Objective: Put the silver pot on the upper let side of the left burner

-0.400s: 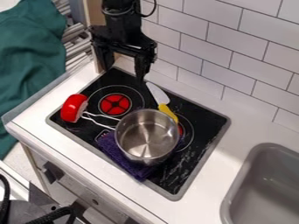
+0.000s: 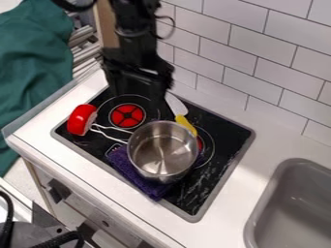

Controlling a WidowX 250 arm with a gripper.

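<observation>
The black gripper [image 2: 136, 93] hangs over the back left part of the stove, behind the left burner, its two fingers spread apart with nothing between them. The silver pot [image 2: 161, 151] stands upright right of the left burner [image 2: 127, 116], partly covering the right burner and resting partly on a purple cloth. Its wire handle points left, past the front of the left burner. Gripper and pot are apart.
A red bowl-like object [image 2: 80, 119] lies tilted at the stove's left edge. The purple cloth [image 2: 132, 169] lies at the front. Behind the pot is a knife with a yellow handle [image 2: 185, 124]. A grey sink [image 2: 291, 203] sits at the right, and a tiled wall rises behind.
The gripper has come down closer to the back left of the stove. Pot, cloth, knife and red object have stayed in place.
</observation>
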